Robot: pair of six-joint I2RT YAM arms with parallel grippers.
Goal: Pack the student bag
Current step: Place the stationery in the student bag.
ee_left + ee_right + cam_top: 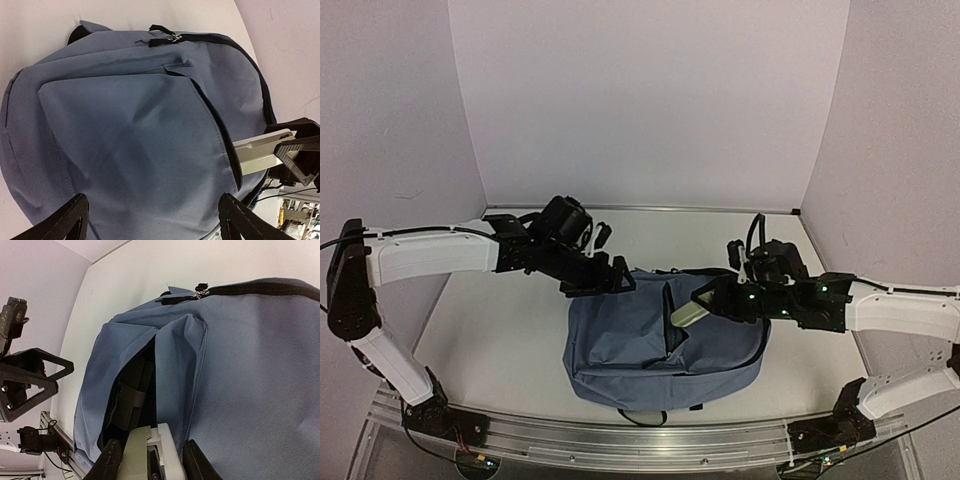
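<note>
Right end effector (712, 302) is clamped on a pale flat case (687, 314), whose tip sits at the mouth of the open zip pocket of the student bag (640, 350). The bag lies flat in the middle of the table (490, 330), and the left end effector (610, 275) hangs above its far edge, fingers apart. The fabric looks soft and limp and likely to sag and shift, so I judge the best hold is a pinch on the pocket lip beside the zip.
</note>
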